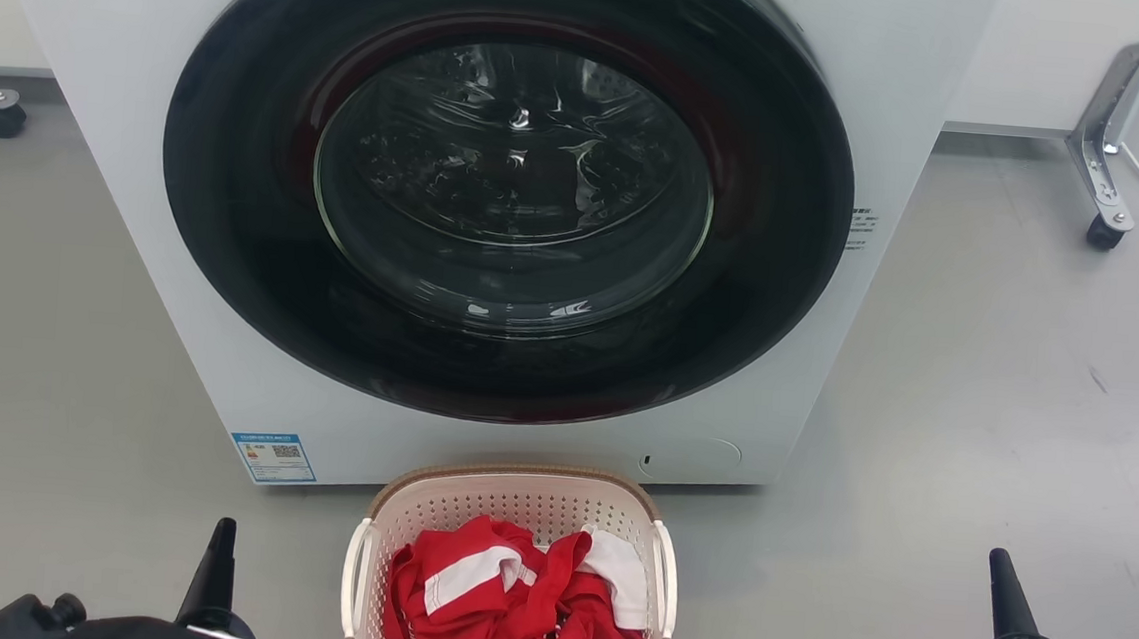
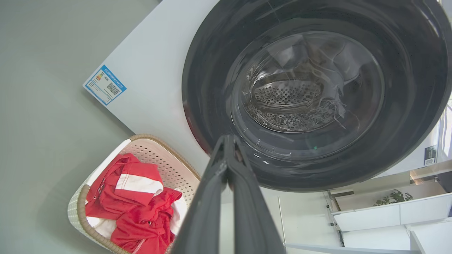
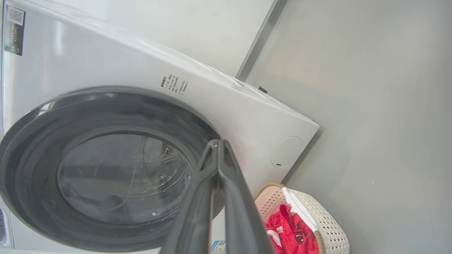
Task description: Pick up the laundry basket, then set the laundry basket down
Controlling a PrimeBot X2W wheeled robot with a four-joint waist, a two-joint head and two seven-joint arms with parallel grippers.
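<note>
Squarely before the washer [image 1: 122,128] stands the laundry basket [image 1: 517,501]; left gripper [image 1: 225,528] and right gripper [image 1: 1000,562] are both pinched together, empty.

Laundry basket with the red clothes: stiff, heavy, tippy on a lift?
Probably stiff: the laundry basket is perforated plastic with a thick rim. Likely light: only a loose heap of red clothes inside. One-sided lift would probably tip it; white handles sit on both sides.
</note>
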